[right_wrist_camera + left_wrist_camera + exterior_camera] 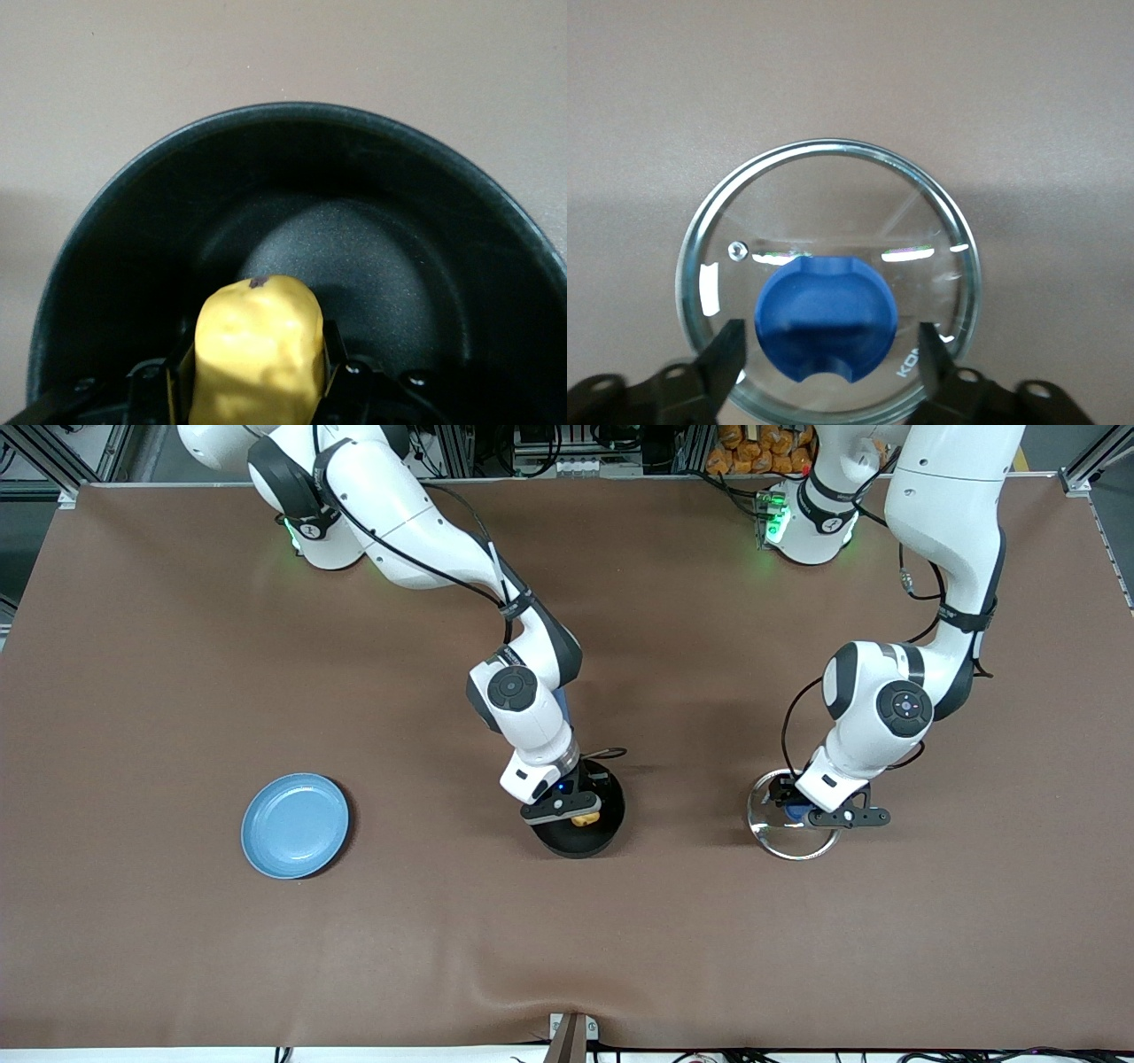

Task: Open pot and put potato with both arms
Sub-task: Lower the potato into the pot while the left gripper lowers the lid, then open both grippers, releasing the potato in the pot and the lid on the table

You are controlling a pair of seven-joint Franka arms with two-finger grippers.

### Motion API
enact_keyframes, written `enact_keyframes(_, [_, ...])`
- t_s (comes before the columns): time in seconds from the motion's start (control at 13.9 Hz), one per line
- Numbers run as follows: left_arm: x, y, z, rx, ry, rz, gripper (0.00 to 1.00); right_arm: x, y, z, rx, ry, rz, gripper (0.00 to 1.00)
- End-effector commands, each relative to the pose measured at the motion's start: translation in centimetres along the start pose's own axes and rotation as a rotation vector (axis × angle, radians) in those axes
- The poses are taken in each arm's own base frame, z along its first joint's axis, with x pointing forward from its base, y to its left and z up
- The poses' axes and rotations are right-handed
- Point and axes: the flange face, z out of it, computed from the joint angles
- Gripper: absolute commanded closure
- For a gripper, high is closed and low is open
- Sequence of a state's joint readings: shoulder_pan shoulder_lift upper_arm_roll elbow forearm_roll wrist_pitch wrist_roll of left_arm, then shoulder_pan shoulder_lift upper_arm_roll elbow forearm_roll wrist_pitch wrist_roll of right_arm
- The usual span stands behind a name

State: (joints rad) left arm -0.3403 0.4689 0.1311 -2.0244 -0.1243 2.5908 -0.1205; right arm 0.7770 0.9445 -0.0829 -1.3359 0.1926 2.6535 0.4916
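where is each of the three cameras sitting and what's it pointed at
Front view: high across the table, facing both arms' bases; shows the whole arms, the pot, the lid and a blue plate.
Left wrist view: on the left arm's wrist, looking down at the lid on the table; the left gripper fingers stand open beside its blue knob.
Right wrist view: on the right arm's wrist, looking into the pot; the right gripper is shut on the potato.
Front shares the lid with the left wrist, the pot and potato with the right.

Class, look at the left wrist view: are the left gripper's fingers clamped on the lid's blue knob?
No. The left gripper stands open, its fingers apart from the blue knob of the lid lying on the table.
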Motion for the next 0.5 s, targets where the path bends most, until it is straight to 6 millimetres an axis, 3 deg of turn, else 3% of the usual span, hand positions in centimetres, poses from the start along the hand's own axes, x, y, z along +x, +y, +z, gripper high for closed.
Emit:
enact_keyframes(0.0, [0.3, -0.1, -1.1, -0.015, 0.018, 0.024, 0.00, 0.5, 0.4, 0.8, -0.019, 0.011, 0.006, 0.47])
enact_keyframes(0.14, [0.9, -0.2, -3.6, -0.025, 0.052, 0.031, 0.00, 1.1, 0.6, 0.0, -0.015, 0.019, 0.010, 0.00])
enact_keyframes(0.43, [2.0, -1.4, -12.4, -0.052, 0.054, 0.017, 0.00, 4.0, 1.0, -4.1, -0.003, 0.041, 0.029, 0.00])
